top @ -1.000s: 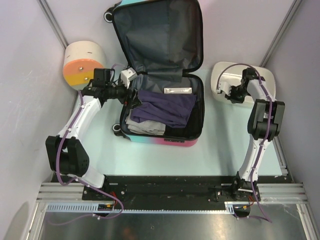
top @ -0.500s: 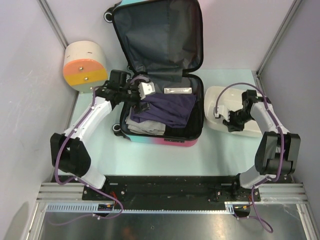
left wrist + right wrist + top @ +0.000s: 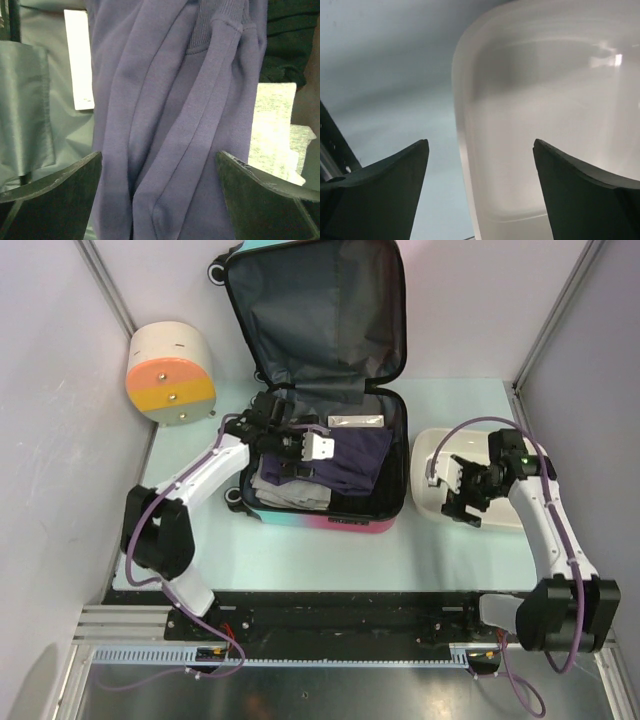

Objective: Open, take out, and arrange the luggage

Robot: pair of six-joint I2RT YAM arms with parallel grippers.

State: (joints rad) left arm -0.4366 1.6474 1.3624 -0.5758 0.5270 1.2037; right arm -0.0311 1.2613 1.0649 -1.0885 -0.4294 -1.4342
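Observation:
The luggage [image 3: 330, 523] lies open in the top view, its lid with dark grey lining [image 3: 320, 320] leaning on the back wall. In the lower half lie a purple garment [image 3: 355, 468], grey clothing [image 3: 285, 492] and a white packet [image 3: 355, 421]. My left gripper [image 3: 308, 452] hangs open just over the purple garment [image 3: 170, 100]. In the left wrist view the left gripper [image 3: 159, 200] has folds of it between its fingers [image 3: 50, 200], which are not closed on it. My right gripper [image 3: 450, 498] stands open over the near left rim of the white basin [image 3: 500, 518], holding nothing.
The white basin [image 3: 545, 125] sits right of the luggage, with its rim between the fingers of the right gripper [image 3: 480, 195]. A cream-and-orange drawer box [image 3: 170, 370] stands at the back left. Frame posts run along both side walls. The black rail [image 3: 330, 605] lies along the near edge.
My right gripper dragged the white basin from the back right toward the front, then opened and let go. My left gripper moved right, from the luggage's left edge to over the purple garment.

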